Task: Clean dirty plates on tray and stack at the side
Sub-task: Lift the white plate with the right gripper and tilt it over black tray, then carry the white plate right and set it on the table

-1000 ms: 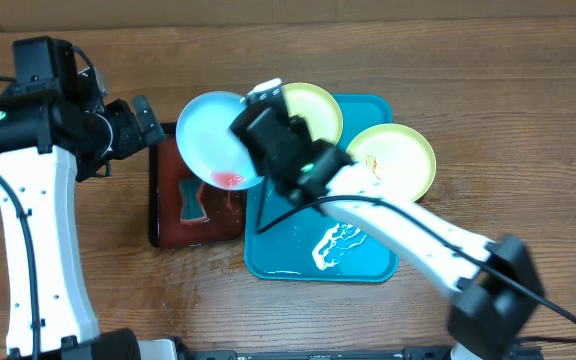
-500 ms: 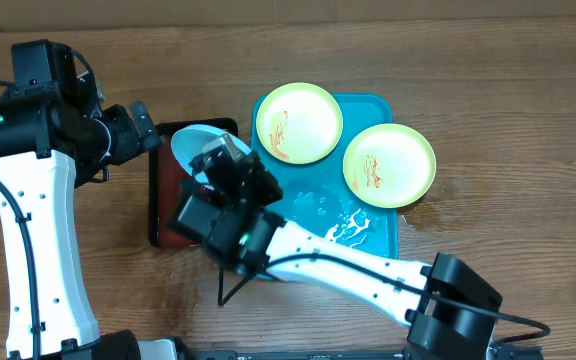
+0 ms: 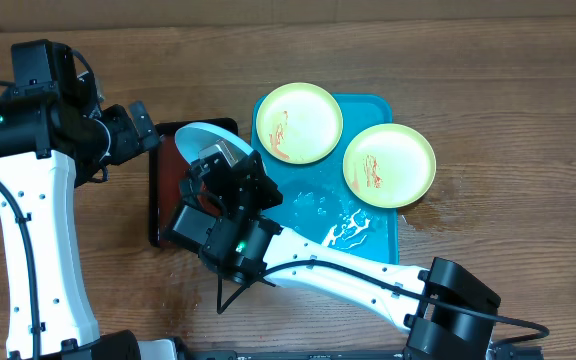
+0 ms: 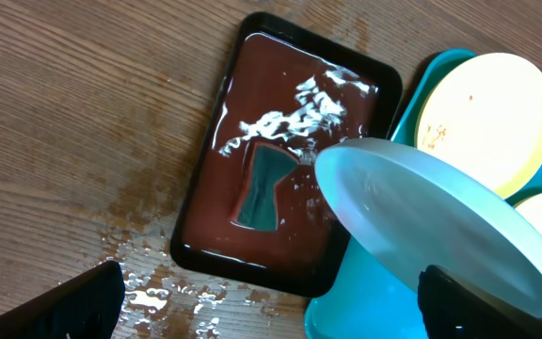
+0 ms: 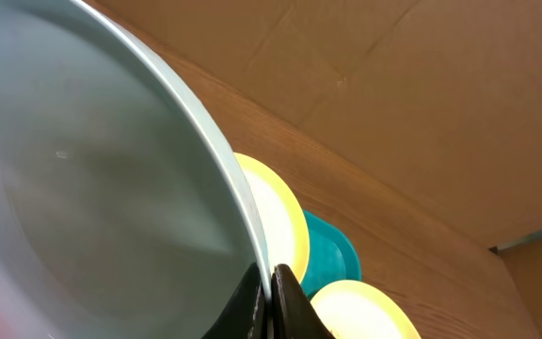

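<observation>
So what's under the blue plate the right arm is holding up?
Tilted, the blue plate hangs over the dark brown-red tray, wet, with a teal patch, and the turquoise tray corner. Part of the dark tray beneath it is hidden.

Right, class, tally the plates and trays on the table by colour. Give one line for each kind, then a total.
Pale yellow-green plates: 2
Pale mint-blue plate: 1
Turquoise-blue tray: 1
Black-rimmed brown-red tray: 1
Total: 5
</observation>
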